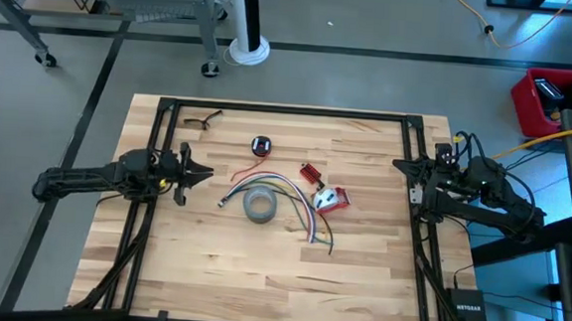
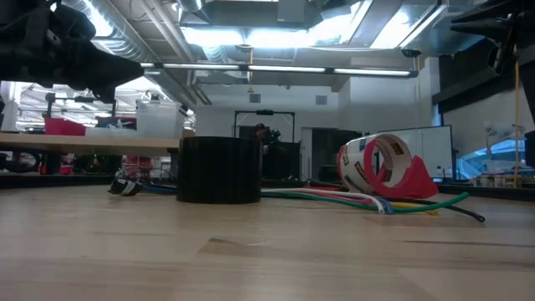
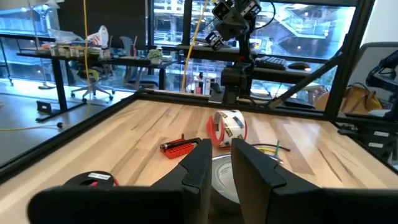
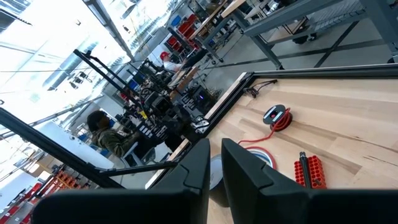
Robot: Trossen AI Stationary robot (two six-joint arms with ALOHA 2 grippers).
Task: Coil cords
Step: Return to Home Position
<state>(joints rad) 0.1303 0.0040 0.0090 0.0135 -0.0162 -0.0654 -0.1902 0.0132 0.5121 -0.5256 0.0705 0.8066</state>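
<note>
The small black round coil [image 1: 260,146] lies flat on the wooden table, far of the middle; the right wrist view shows the coil [image 4: 277,115] too. A thin red wire [image 1: 249,166] runs from it across the wood toward the near side. My left gripper [image 1: 209,173] hangs at the table's left side and points level toward the middle. Its fingers [image 3: 222,146] stand a narrow gap apart with nothing between them. My right gripper [image 1: 397,165] waits above the right edge, its fingers [image 4: 216,144] also slightly apart and holding nothing.
A grey tape roll [image 1: 259,206] lies near the middle, with a bundle of coloured wires [image 1: 299,199] fanning past it toward the near right. A red tape dispenser [image 1: 330,198] and a red block [image 1: 311,172] sit right of the middle. A small black object lies at the far left.
</note>
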